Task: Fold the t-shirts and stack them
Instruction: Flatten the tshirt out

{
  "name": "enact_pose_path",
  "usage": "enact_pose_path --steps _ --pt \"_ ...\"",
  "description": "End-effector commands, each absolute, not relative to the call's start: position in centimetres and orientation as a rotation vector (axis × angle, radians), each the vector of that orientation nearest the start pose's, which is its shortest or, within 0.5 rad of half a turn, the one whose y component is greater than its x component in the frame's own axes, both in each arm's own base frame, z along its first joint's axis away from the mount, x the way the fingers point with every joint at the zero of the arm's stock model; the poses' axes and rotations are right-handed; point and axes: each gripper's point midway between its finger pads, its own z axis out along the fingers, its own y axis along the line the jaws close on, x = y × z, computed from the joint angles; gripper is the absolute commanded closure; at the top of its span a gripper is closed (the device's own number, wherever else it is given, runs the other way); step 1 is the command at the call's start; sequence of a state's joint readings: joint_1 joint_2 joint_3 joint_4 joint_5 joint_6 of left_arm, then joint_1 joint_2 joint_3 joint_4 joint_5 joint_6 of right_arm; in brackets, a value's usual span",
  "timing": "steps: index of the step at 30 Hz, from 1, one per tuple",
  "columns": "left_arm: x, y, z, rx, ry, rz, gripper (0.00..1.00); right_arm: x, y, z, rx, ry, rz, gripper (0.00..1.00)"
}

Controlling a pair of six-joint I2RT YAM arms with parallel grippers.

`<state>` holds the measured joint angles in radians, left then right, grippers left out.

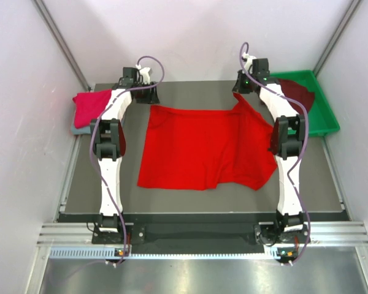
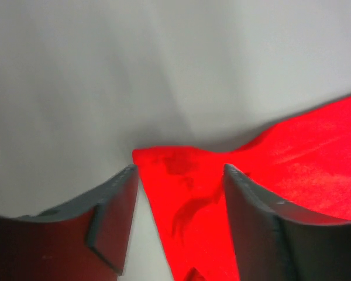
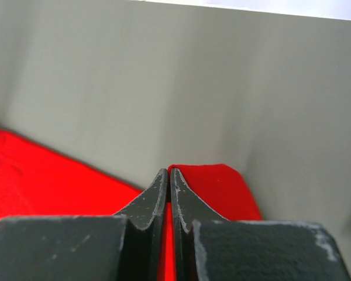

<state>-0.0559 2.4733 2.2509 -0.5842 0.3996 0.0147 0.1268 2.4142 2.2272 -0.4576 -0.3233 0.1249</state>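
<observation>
Your right tool (image 3: 169,186) is pinched together on the far-right corner of the bright red shirt (image 1: 202,147), holding it a bit off the desk (image 1: 129,202). Your left tool (image 2: 181,199) is apart, w/ the far-left corner btwn its fingers, not clamped. Rest of that shirt lies spread flat mid-desk, no fold in it yet. Far left, the crimson-pink shirt (image 1: 89,107) sits on the grey-blue shirt (image 1: 78,127); looks like 2 done & stacked. Dark maroon shirt (image 1: 297,92) waits in the green tray (image 1: 325,119). Approx. halfway: red & maroon left.
</observation>
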Motion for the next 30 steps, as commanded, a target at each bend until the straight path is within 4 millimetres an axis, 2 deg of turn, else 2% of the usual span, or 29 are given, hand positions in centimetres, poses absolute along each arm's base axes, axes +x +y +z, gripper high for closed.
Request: enact_pose_path --steps 1,2,3,6,8,11,15,20,30 --pt "60.4 -10.3 14.5 0.271 2.242 -0.466 0.34 63.1 13.3 19.1 -0.178 2.074 0.494 1.0" --pt "59.7 -10.3 13.6 0.234 2.282 -0.482 0.25 63.0 13.4 19.0 -0.182 2.076 0.502 1.0" --pt "59.3 -10.2 13.5 0.229 2.297 -0.483 0.24 63.0 13.4 19.0 -0.179 2.076 0.509 1.0" --pt "57.9 -9.8 11.7 0.199 2.377 -0.519 0.24 62.8 13.9 18.9 -0.182 2.077 0.532 1.0" --pt "57.0 -10.3 11.0 0.176 2.411 -0.615 0.31 62.9 14.1 18.7 -0.185 2.079 0.525 1.0" --pt "56.5 -10.4 10.3 0.157 2.429 -0.647 0.32 62.9 14.5 19.0 -0.198 2.07 0.525 1.0" --pt "56.3 -10.2 8.7 0.14 2.462 -0.677 0.35 62.9 14.8 19.3 -0.208 2.063 0.513 1.0" --pt "57.1 -9.8 7.8 0.119 2.462 -0.681 0.36 62.6 15.1 20.0 -0.22 2.053 0.505 1.0" --pt "58.1 -9.4 6.1 0.12 2.456 -0.687 0.54 62.5 14.6 19.7 -0.221 2.064 0.47 1.0"
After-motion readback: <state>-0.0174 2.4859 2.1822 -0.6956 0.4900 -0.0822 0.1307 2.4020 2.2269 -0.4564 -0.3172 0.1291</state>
